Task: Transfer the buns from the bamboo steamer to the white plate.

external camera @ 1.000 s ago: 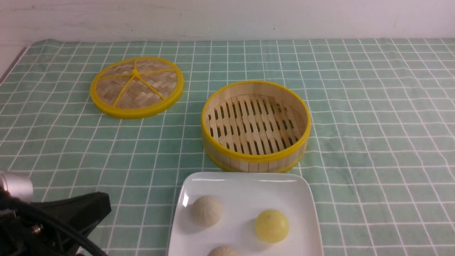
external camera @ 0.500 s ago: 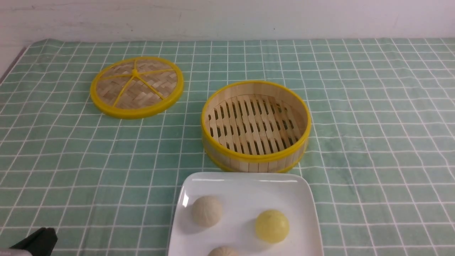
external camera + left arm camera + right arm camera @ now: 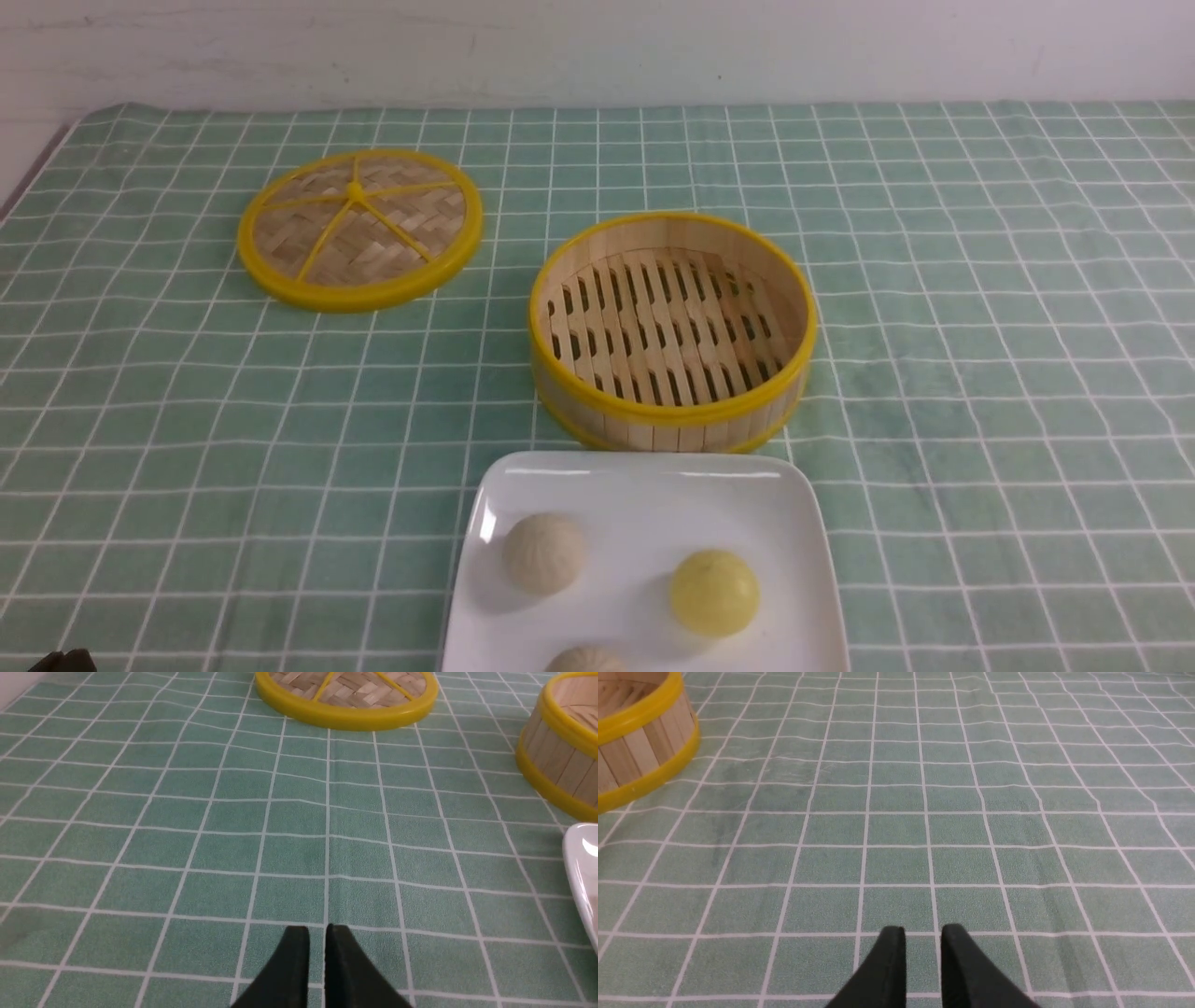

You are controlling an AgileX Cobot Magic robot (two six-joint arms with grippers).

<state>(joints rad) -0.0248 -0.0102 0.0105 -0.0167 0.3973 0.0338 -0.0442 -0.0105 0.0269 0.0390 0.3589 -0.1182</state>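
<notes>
The bamboo steamer (image 3: 672, 411) stands empty at the middle of the table, its slotted floor bare. Just in front of it lies the white plate (image 3: 653, 481) with all three buns on it: a pleated cream bun (image 3: 543, 553), a smooth yellow bun (image 3: 714, 592), and a second cream bun (image 3: 583, 661) cut off by the frame's bottom edge. My left gripper (image 3: 317, 933) is shut with nothing in it, low over the cloth left of the plate's edge (image 3: 581, 858). My right gripper (image 3: 923, 934) is partly open and holds nothing, over the cloth right of the steamer (image 3: 640, 742).
The woven steamer lid (image 3: 359, 227) with yellow spokes lies flat at the back left, also visible from the left wrist as the lid (image 3: 345, 700). A green checked cloth covers the table. The cloth's left edge (image 3: 37, 159) meets a white wall corner.
My left arm has drawn back down and left out of the front view; only a dark sliver is left at the bottom-left corner. Buns, plate and steamer have not moved.
</notes>
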